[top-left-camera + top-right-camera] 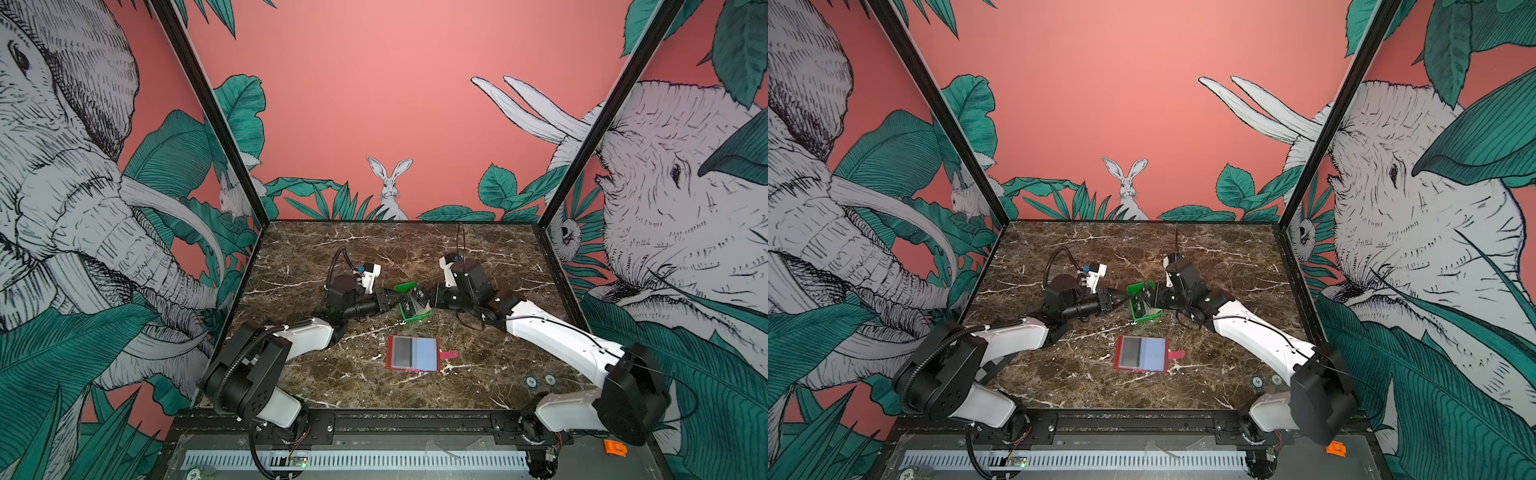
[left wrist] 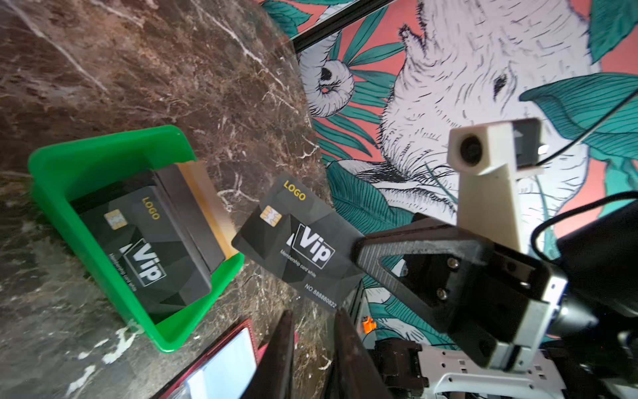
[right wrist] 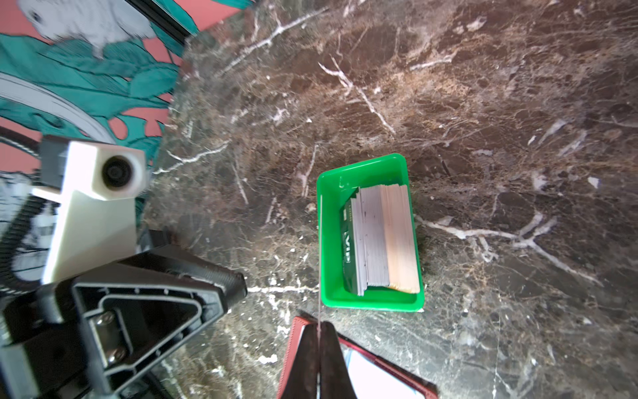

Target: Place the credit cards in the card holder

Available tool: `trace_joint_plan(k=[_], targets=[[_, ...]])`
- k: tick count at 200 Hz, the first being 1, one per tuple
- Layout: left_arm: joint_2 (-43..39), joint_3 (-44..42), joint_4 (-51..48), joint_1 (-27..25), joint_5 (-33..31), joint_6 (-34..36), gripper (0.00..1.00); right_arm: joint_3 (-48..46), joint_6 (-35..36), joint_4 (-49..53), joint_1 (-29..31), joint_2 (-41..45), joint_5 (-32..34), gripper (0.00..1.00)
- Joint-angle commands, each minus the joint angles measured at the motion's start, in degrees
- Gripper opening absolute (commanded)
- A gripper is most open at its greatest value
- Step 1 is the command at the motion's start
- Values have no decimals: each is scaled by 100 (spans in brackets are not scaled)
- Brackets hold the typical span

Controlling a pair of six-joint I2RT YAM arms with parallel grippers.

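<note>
Black matte plastic: one credit card (image 2: 303, 241) is pinched by a short end in the right gripper (image 2: 359, 252), which is clamped tight on it. We read gold "LOGO", a gold chip and a boxed white "Vip" on its face. The gripper's fingers (image 2: 397, 262) are black triangular open frames with a ribbed grain. From the right wrist, this card (image 3: 320, 241) shows edge-on as a hairline running out of the closed fingers (image 3: 333, 359). It hangs in the air just beside the tray (image 2: 103, 141). We cannot tell whether it touches the rim.

The tray is glossy green moulded plastic, rectangular with rounded corners and low walls. It sits on the brown, white-veined marble table (image 1: 332, 249). Inside it the stack (image 3: 383, 238) of remaining cards stands on edge and leans: grey-white edges, then a beige block, with a dark Vip face outermost.

On the left gripper (image 2: 314, 312), the dark fingers are apart, marble shows between them, and nothing is in them. In both top views it sits just left of the tray, facing the right gripper across it.

The card holder (image 1: 413, 353) lies opened flat nearer the front edge, apart from the tray. It has a red leather-look border, with one smooth grey pocket and one pale blue pocket side by side. A small red snap tab (image 1: 449, 354) sticks out on its right.
</note>
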State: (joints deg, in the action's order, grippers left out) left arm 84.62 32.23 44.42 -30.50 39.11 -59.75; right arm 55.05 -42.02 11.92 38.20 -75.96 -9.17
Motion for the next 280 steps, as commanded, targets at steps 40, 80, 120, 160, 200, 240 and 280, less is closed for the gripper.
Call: trace_joint_plan(k=[40, 80, 120, 160, 200, 240, 280], targets=[[-365, -252, 1646, -198, -211, -962, 26, -388, -733, -780, -40, 1189, 68, 0], [-558, -81, 1703, -417, -211, -1298, 28, -760, -1160, -1393, -47, 1905, 66, 0], [-457, 27, 2062, -542, -178, -1749, 28, -1012, -1470, -1870, -31, 2241, -155, 0], [-341, 117, 2393, -684, -181, -1943, 28, -1307, -1741, -2208, -20, 2424, -260, 0], [-317, 136, 2330, -808, -224, -1962, 28, -1525, -1845, -2423, -9, 2618, -306, 0], [-238, 165, 2447, -871, -255, -2064, 27, -1641, -1946, -2580, 12, 2649, -359, 0], [-97, 257, 2683, -906, -288, -2235, 24, -1756, -2056, -2846, 64, 2581, -384, 0]])
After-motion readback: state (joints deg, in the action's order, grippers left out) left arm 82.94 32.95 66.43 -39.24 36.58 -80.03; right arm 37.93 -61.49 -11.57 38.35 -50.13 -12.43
